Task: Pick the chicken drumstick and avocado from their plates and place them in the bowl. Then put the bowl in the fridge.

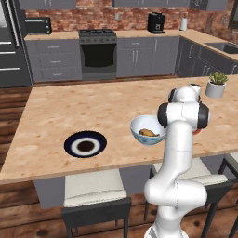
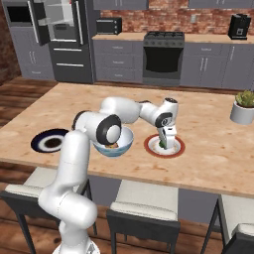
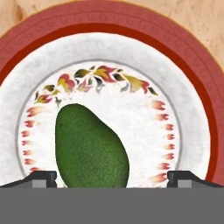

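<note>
In the left base view, a long wooden table [image 1: 93, 111] stretches across the kitchen. A dark navy plate [image 1: 85, 143] with a white ring lies on it near the front edge, well left of the arm. To its right stands the pale blue-white bowl [image 1: 148, 129], with the golden-brown chicken drumstick [image 1: 147, 133] lying inside it. The white arm rises just to the right of the bowl and hides what lies behind it. A small potted plant [image 1: 216, 84] sits at the far right of the table, and the dark fridge [image 1: 11, 44] stands at the back left. In the right base view, the arm bends over the table and its hand points straight down, the fingers [image 2: 164, 144] reaching onto the white plate with the red-brown rim [image 2: 174, 151], just right of the bowl [image 2: 118, 144]; the navy plate [image 2: 50, 140] lies well to the left. In the hand view, the camera looks straight down on the red-rimmed plate [image 3: 192, 113]. The dark green avocado [image 3: 89, 148] lies on its flowered white centre, between the two dark fingertips [image 3: 41, 178], which stand spread wide on either side of it and apart from it.
</note>
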Controlling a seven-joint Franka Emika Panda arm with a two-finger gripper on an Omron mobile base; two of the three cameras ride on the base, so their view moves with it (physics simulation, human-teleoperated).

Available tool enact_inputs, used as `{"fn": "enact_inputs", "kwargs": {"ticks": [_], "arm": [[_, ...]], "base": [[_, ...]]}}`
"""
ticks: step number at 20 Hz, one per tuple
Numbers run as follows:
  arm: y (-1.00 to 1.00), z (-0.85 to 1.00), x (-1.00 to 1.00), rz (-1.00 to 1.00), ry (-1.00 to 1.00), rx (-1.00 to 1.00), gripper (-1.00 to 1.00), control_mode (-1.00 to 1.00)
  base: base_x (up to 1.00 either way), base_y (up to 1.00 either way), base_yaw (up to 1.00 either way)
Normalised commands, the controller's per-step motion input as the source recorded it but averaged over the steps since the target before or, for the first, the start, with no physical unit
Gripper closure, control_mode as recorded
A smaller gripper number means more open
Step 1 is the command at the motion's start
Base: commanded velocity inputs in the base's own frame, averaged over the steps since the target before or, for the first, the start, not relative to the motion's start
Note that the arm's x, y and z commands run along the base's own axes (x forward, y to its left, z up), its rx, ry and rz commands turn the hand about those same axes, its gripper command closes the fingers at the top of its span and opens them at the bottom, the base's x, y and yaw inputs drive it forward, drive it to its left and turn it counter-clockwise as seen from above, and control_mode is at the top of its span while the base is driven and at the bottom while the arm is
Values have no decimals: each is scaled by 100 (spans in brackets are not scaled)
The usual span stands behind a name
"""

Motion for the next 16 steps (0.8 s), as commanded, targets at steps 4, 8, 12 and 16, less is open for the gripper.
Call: {"fn": "enact_inputs", "kwargs": {"ticks": [4,8,12,16], "arm": [[0,0,6,0,0,0,-100,-100],[0,-1,11,0,1,0,-100,-100],[0,-7,10,0,3,0,-100,-100],[0,-11,9,0,4,0,-100,-100]], "base": [[0,0,0],[0,0,0],[0,0,0],[0,0,0]]}}
